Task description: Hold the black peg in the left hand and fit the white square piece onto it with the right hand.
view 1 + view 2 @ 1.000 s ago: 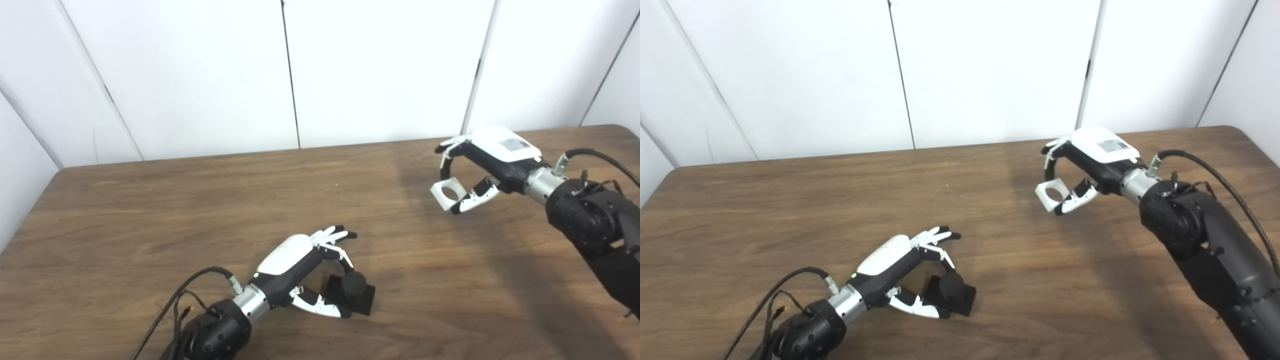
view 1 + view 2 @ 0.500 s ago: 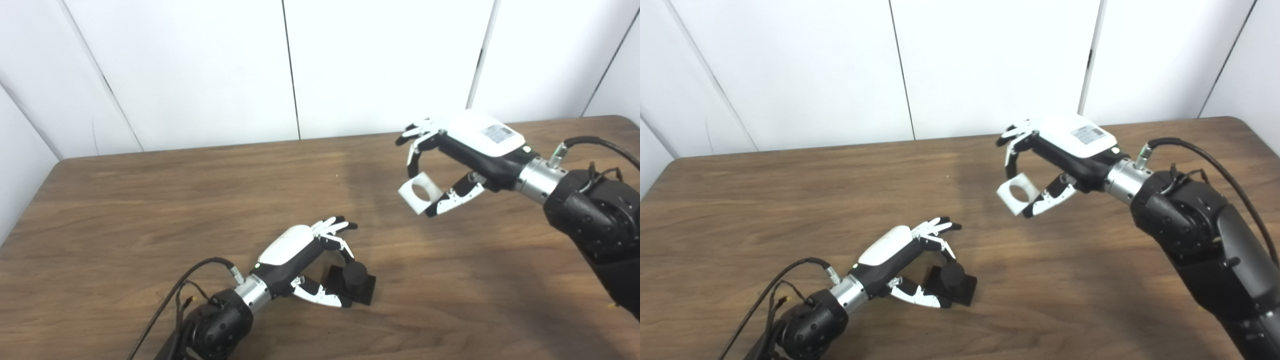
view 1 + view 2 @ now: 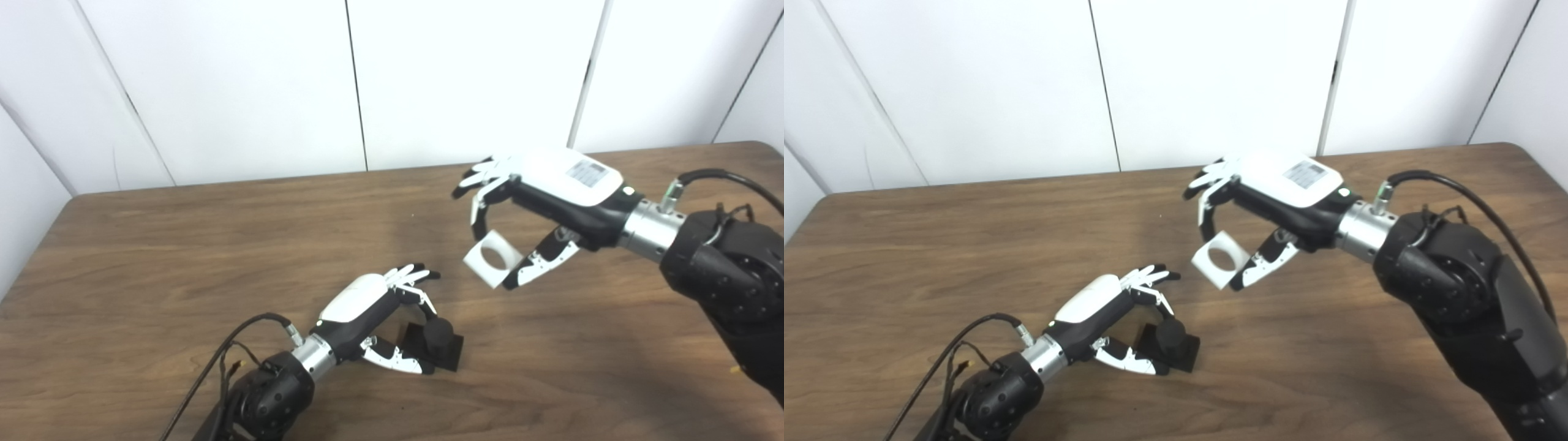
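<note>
Pinching the white square piece (image 3: 492,266) between thumb and fingers, my right hand (image 3: 539,202) holds it in the air, round hole facing me, up and right of the black peg (image 3: 436,337). The peg stands on its black base on the table (image 3: 153,245). My left hand (image 3: 373,318) curls around it; real contact I cannot tell, since fingers hide the base's near edge.
</note>
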